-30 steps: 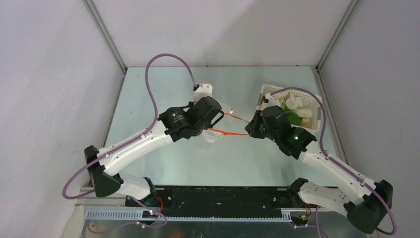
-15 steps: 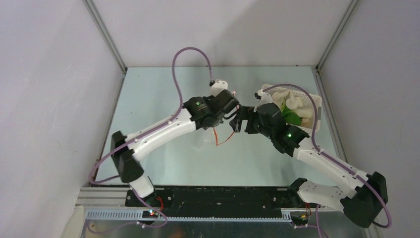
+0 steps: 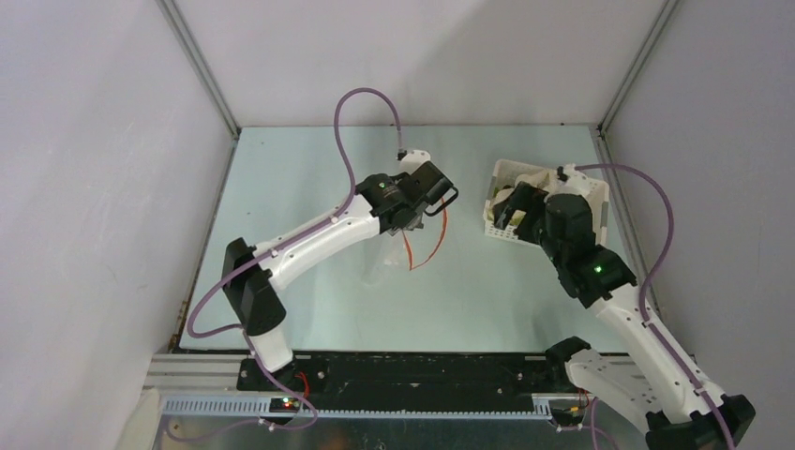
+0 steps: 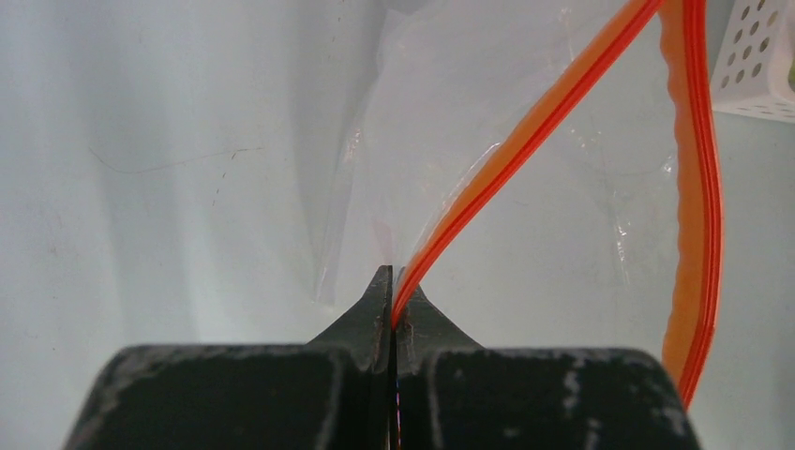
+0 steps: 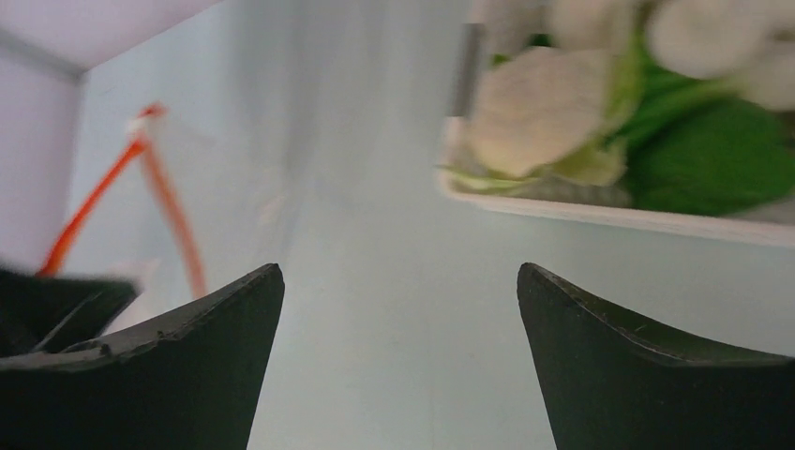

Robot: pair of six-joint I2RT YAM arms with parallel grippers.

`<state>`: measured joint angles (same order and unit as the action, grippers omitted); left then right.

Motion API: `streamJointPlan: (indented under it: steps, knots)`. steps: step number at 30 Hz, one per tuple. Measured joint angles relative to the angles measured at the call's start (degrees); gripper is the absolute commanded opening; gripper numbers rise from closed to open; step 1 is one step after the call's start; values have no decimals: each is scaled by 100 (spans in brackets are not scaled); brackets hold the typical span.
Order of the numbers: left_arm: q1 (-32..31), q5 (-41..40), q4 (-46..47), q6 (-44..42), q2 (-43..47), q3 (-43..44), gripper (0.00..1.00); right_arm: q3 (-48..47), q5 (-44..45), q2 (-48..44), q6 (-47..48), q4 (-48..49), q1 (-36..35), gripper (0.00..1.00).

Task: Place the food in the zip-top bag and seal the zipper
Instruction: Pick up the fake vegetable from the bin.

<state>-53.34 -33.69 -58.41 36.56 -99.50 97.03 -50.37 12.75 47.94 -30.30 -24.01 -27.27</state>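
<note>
My left gripper (image 3: pixel 433 208) is shut on the orange-red zipper (image 4: pixel 525 141) of the clear zip-top bag (image 4: pixel 441 112), pinching one lip of the mouth. The bag (image 3: pixel 389 267) hangs down from it toward the table, and the strip loops away open on the right. My right gripper (image 5: pixel 398 281) is open with nothing between its fingers, near the left edge of the white basket (image 3: pixel 504 173). The food lies in the basket: cream-white bulbs (image 5: pixel 539 108) and green leaves (image 5: pixel 712 150). In the top view my right arm covers most of it.
The white perforated basket (image 5: pixel 609 214) stands at the right of the table near the side wall. Its corner also shows in the left wrist view (image 4: pixel 759 56). Purple cables arc over both arms. Grey walls enclose the table on three sides.
My right gripper has opened, let go of the bag's mouth and swung right to the basket. My left gripper has carried the bag's zipper farther back and to the right.
</note>
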Motion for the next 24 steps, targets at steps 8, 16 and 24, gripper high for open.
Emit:
streamJointPlan:
  steps: [8,16,24]
  knots:
    - [247,258,59,11,-87,0,0,0,229,756,-619,-608,1338,99]
    - [393,442,225,48,-90,0,0,0,186,1790,-1191,-96,1694,99]
    - [424,564,396,44,-90,0,0,0,201,2645,-1727,745,1727,100]
